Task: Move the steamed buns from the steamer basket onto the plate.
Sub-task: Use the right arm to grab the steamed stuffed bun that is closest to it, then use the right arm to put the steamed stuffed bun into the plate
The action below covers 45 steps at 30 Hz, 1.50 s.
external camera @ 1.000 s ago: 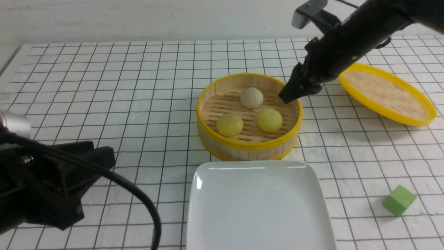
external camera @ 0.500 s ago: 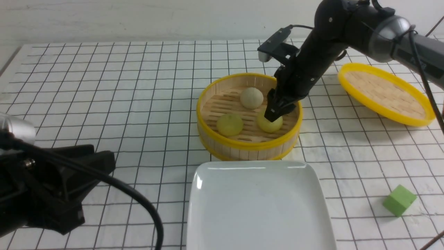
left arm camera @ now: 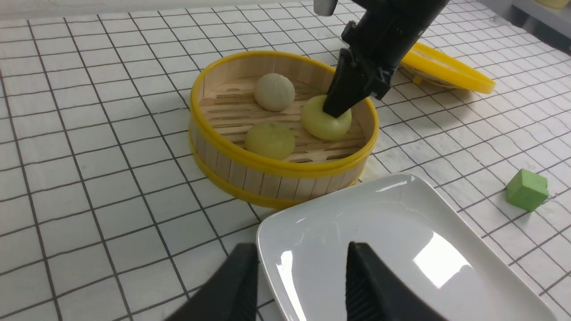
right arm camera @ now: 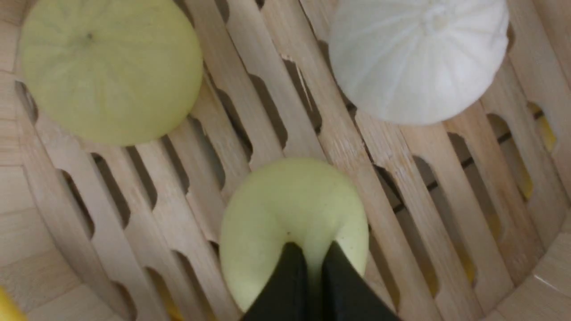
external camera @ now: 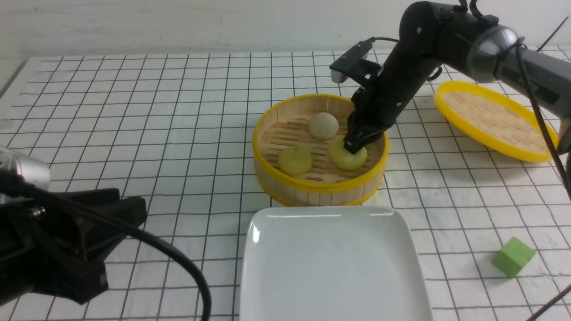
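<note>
The steamer basket holds three steamed buns. An off-white bun sits at the back and a pale yellow bun at the front left. My right gripper reaches down into the basket and is shut on the top of the other pale yellow bun, which still rests on the slats. In the right wrist view the fingertips pinch a fold of that bun. The white plate lies just in front of the basket. My left gripper hangs open well to the left of the plate.
A shallow yellow-rimmed woven lid lies tilted to the right of the basket. A green cube sits right of the plate. The left arm's black body and cable fill the front left corner of the gridded table.
My right gripper has come down from above the basket's rim onto the front right yellow bun and closed on its top, squashing it a little. The left arm has not moved.
</note>
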Motion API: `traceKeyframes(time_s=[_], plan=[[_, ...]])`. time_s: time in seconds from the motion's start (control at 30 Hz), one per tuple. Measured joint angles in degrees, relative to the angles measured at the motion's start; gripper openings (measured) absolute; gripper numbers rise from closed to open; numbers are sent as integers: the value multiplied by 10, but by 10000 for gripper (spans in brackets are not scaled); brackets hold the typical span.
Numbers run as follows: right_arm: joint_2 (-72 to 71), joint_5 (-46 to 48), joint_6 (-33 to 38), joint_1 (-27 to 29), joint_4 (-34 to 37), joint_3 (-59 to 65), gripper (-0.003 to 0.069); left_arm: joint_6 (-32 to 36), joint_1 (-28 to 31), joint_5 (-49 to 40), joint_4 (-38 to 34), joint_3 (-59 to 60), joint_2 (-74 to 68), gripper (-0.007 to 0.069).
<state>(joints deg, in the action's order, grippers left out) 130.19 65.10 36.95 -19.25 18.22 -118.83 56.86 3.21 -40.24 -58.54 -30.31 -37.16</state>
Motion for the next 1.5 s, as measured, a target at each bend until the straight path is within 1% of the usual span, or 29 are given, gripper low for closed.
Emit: traceKeyframes(time_s=[0.1, 0.27, 0.3, 0.37, 0.5, 0.6, 0.7, 0.73, 0.77, 0.83, 1.03, 1.27, 1.33, 1.5], plan=[[-36, 12, -5, 0, -10, 0, 13, -1, 0, 0, 6, 0, 0, 304], [-112, 39, -36, 0, -9, -4, 15, -1, 0, 1, 6, 0, 0, 304], [-140, 51, -66, 0, -5, -4, 15, -1, 0, 1, 6, 0, 0, 304], [-154, 57, -82, 0, -1, -4, 15, -1, 0, 1, 6, 0, 0, 304], [-186, 64, -158, 0, 26, 5, 15, -1, 0, 1, 6, 0, 0, 304], [-190, 63, -187, -2, 43, 32, 15, -1, 0, 2, 6, 0, 0, 304], [-198, 63, -210, -13, 41, 91, 15, -1, 0, 2, 6, 0, 0, 304], [-199, 63, -210, -14, 40, 91, 15, -1, 0, 2, 6, 0, 0, 304], [-213, 63, -212, -26, 32, 131, 16, -1, 0, 1, 7, 0, 0, 304], [-236, 61, -212, -42, 24, 169, 18, -1, 0, 0, 7, 0, 0, 304], [-290, 61, -212, -77, 7, 251, 20, -1, 0, 0, 7, 0, 0, 304], [-294, 52, -212, -80, -29, 344, 21, -5, 0, -6, 8, 0, 0, 303], [-294, 29, -209, -80, -33, 375, 21, -8, 0, -6, 8, 0, 0, 303], [-294, -85, -187, -80, -32, 446, 21, -9, 0, -7, 8, 0, 0, 303]])
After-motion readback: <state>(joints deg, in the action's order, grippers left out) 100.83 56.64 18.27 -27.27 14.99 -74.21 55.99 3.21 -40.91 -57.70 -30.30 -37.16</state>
